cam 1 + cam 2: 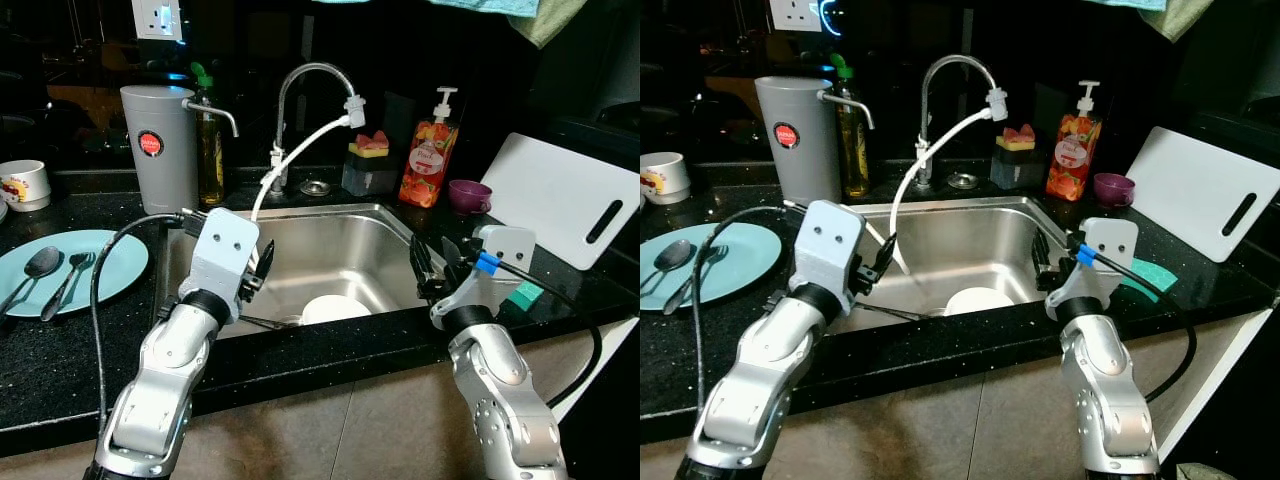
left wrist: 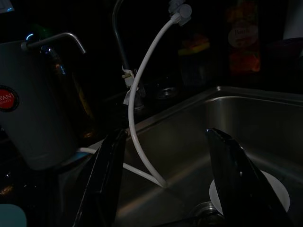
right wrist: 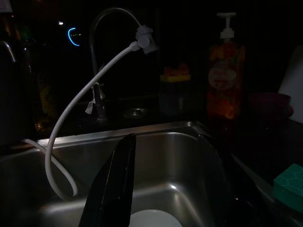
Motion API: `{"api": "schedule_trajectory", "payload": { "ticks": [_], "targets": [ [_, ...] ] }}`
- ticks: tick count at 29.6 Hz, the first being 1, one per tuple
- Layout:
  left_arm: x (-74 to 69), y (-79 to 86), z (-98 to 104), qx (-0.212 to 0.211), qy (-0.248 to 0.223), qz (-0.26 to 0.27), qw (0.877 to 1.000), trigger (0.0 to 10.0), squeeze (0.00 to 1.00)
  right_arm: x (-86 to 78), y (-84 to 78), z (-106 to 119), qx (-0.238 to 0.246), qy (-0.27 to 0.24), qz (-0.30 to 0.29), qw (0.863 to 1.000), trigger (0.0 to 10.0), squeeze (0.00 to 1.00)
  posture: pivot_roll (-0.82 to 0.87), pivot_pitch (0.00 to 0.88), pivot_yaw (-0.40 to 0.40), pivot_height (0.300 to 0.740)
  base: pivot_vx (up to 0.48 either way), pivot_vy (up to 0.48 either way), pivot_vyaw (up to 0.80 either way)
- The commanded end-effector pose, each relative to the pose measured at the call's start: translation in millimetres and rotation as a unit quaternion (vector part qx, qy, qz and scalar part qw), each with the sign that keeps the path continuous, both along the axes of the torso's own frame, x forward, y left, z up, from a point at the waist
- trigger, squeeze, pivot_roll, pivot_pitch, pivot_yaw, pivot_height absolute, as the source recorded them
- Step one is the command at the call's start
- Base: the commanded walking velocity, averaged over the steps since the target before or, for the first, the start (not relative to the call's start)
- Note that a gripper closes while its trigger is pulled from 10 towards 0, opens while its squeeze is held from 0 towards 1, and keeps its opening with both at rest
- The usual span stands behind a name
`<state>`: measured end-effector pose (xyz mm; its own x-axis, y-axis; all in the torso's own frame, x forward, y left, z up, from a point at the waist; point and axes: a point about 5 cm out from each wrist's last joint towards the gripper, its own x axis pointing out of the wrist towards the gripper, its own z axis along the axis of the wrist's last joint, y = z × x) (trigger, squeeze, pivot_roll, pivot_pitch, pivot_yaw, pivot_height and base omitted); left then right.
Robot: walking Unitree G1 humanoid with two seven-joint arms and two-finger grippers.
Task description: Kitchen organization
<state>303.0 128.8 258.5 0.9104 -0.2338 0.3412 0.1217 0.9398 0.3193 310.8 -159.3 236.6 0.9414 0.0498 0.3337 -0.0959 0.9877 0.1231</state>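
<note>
1. The white plate [image 1: 334, 309] is lying flat on the floor of the sink [image 1: 340, 235], near the front wall, with a thin utensil [image 1: 268, 322] lying just beside it on the left
2. The left end effector [image 1: 262, 266] is being held over the sink's front-left part, fingers spread with nothing between them; the plate is lying below it and to its right
3. The right end effector [image 1: 432, 265] is being held at the sink's right rim, fingers spread and empty; the plate is lying below it and to its left
4. The plate is lying between the two end effectors, round, so no long axis is offered; the right one is judged slightly nearer, though the margin is small
5. The utensil's long axis is running roughly left to right along the sink's front wall, and it is lying closer to the left end effector
6. A white hose [image 1: 300, 150] is hanging from the tap [image 1: 300, 85] into the sink's left part, close to the left end effector, and could be snagged on a reach downward
7. Writing: a round red label is shown on the grey dispenser [image 1: 157, 145]; in the left wrist view its letters are partly cut off and cannot be read whole
8. The orange soap bottle [image 1: 426, 150] is carrying a label that reads "Peach"
9. A blue plate [image 1: 110, 262] with cutlery is lying on the counter [image 1: 60, 370] to the left, a green sponge [image 1: 524, 294] to the right
</note>
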Motion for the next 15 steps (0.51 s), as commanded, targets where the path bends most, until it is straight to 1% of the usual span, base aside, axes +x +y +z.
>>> {"api": "schedule_trajectory", "payload": {
  "ticks": [1, 15],
  "targets": [
    [1.8, -2.9, -0.7, 0.004, 0.001, -0.003, 1.0, 10.0, 0.0, -0.4, -1.4, 0.8, -0.003, -0.003, -0.006, 1.0, 10.0, 0.0, 0.17, 0.02, -0.103, 0.74, 0.0, 0.0, 0.0],
    [1.6, -3.7, -1.0, 0.003, 0.001, -0.005, 1.0, 10.0, 0.0, -0.4, -1.9, 0.9, -0.005, -0.003, -0.006, 1.0, 10.0, 0.0, 0.17, 0.017, -0.105, 0.74, 0.0, 0.0, 0.0]
  ]
}}
